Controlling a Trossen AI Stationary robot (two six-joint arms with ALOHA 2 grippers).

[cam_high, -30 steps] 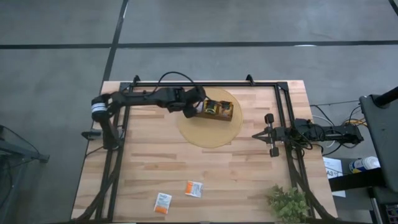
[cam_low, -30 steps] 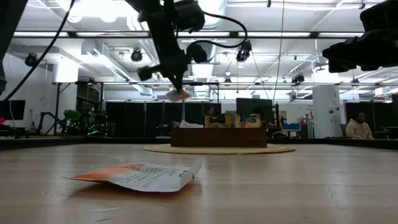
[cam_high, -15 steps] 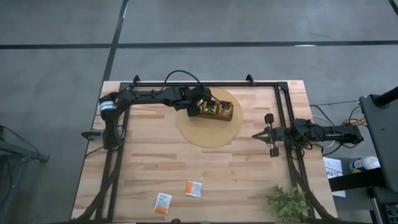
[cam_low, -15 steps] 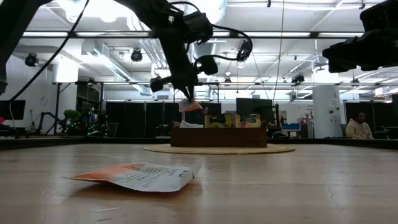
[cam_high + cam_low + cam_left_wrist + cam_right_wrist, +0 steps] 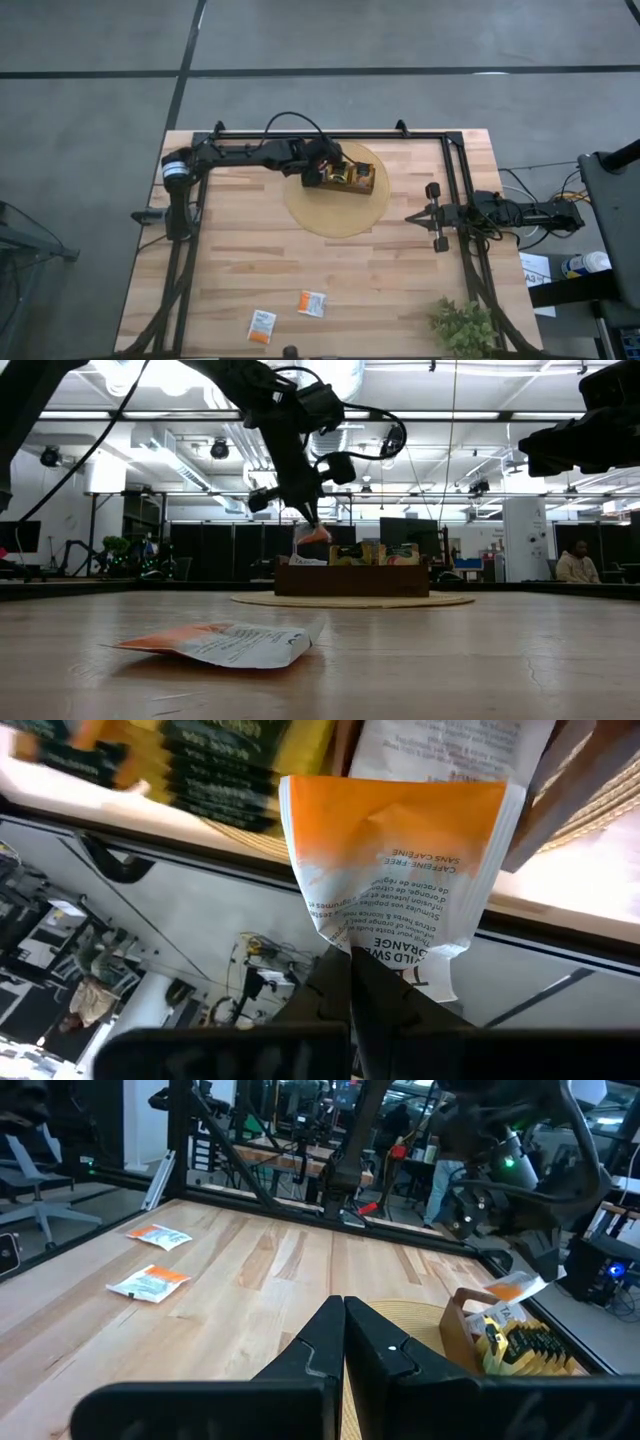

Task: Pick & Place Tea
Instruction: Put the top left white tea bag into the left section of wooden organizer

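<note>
A white-and-orange tea packet [image 5: 400, 850] hangs over the left end of the brown wooden tray [image 5: 352, 180], with my left gripper [image 5: 350, 982] shut on it; the low view shows the packet [image 5: 312, 537] just above the tray [image 5: 352, 578]. The tray stands on a round mat [image 5: 335, 212] and holds yellow-green packets [image 5: 215, 755] and a white one [image 5: 440, 750]. Two more tea packets [image 5: 262, 326] [image 5: 312, 303] lie flat near the table's front edge. My right gripper [image 5: 343, 1318] waits shut at the table's right side [image 5: 436, 216]. My left gripper pinches the packet's white end [image 5: 378, 952] between its two fingers. The fingers come slanting down from the table's left. The packet sticks out beyond them, orange end [image 5: 390, 810] foremost, lifted clear above the tray's left compartment.
A small green plant [image 5: 462, 325] stands at the table's front right corner. A black frame [image 5: 330, 134] runs along the far edge and down both sides. Bare wood lies between the mat and the two loose packets.
My left gripper has carried the packet toward the table's right edge and downward, rolling its wrist on the way. The packet, earlier higher and left of the tray, now hangs just over the tray's left end. Most of the move came early in the second.
</note>
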